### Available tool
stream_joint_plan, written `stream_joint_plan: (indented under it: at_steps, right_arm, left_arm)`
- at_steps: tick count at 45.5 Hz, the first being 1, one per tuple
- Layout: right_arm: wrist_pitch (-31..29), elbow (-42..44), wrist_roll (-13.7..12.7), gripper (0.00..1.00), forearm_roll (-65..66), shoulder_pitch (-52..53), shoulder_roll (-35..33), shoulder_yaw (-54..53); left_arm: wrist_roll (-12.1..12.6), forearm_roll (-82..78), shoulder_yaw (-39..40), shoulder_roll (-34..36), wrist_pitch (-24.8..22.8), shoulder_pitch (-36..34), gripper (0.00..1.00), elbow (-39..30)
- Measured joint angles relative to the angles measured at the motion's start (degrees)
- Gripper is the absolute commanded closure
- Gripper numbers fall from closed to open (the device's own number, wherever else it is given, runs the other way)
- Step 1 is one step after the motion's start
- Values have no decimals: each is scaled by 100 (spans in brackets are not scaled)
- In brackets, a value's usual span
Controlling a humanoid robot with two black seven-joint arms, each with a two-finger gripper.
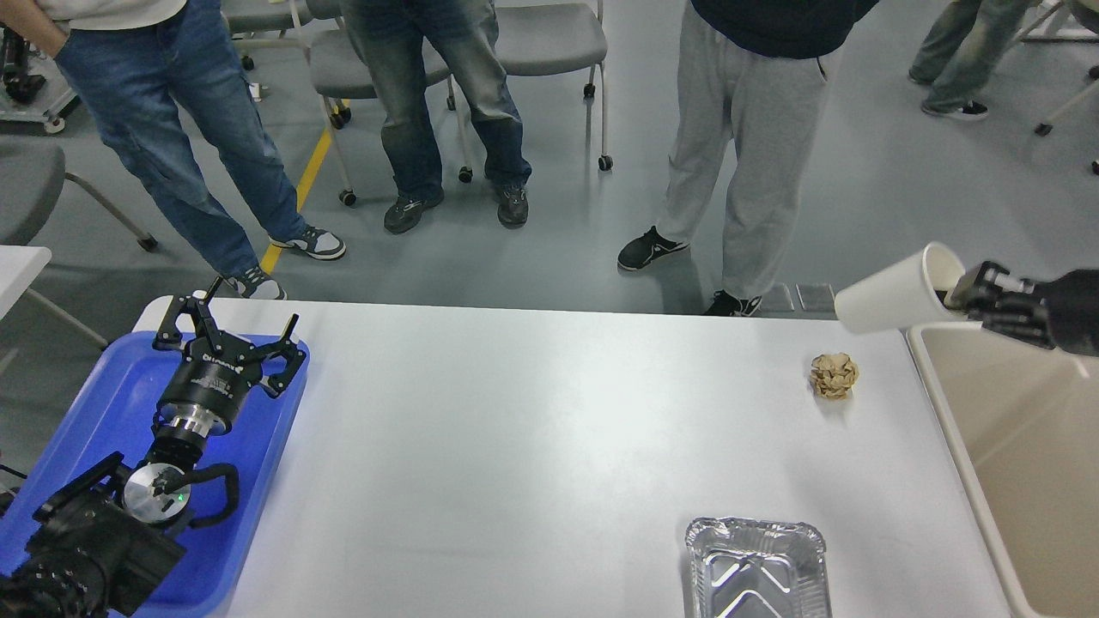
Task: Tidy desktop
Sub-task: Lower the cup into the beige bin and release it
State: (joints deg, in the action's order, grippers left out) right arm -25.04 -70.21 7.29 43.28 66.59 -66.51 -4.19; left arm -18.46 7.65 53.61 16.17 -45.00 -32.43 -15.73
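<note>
A wide white surface (532, 429) fills the lower part of the view, seen from above and behind the robot's two black arms.

The left hand (230, 324) hovers over a blue plastic tray (112, 403) at the surface's left edge. Its two fingers are spread wide apart and hold nothing.

The right hand (966, 296) enters from the right edge, raised above the far right corner of the surface. Its fingers pinch the rim of a white paper cup (893, 296), which lies tipped on its side in the air with its base pointing left, away from the hand. Directly below and to the right of this hand sits a beige bin (936, 378), its open top visible beside the surface.

Below and to the left of the right hand, a crumpled ball of brown paper (834, 375) rests on the surface, near the bin. Much nearer the robot, well below that hand, a foil container (755, 566) sits at the surface's near edge.

Beyond the surface, several people's legs and some chairs stand on a grey floor.
</note>
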Motion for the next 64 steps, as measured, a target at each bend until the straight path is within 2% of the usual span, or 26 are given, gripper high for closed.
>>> stream_joint_plan:
  at_steps: [9, 16, 23, 31, 41, 43, 53, 56, 64]
  right_arm:
    - [-369, -45, -175, 100, -234, 529, -416, -19]
    - [-415, 88, -239, 100, -315, 705, -565, -22]
    - [-167, 596, -266, 100, -617, 724, -620, 28]
    - [407, 1497, -280, 100, -1291, 359, -377, 91]
    - [1647, 2680, -289, 100, -2469, -392, 404, 121]
    - [2090, 3010, -292, 100, -2875, -595, 713, 126]
    - [3356, 4252, -316, 100, -4142, -1047, 1914, 84]
    - [3650, 4783, -388, 100, -4512, -1190, 2378, 56]
    - [3991, 5778, -622, 100, -4976, -1491, 3210, -106]
  left_arm:
    - [0, 0, 0, 0, 0, 0, 0, 0]
    - [0, 0, 0, 0, 0, 0, 0, 0]
    - [0, 0, 0, 0, 0, 0, 0, 0]
    - [0, 0, 0, 9, 0, 2, 0, 0]
    - [0, 0, 0, 10, 0, 5, 0, 0]
    - [0, 0, 0, 10, 0, 4, 0, 0]
    - [0, 0, 0, 4, 0, -1, 0, 1]
    - [0, 0, 0, 3, 0, 0, 0, 1]
    - [0, 0, 0, 1, 0, 0, 0, 0]
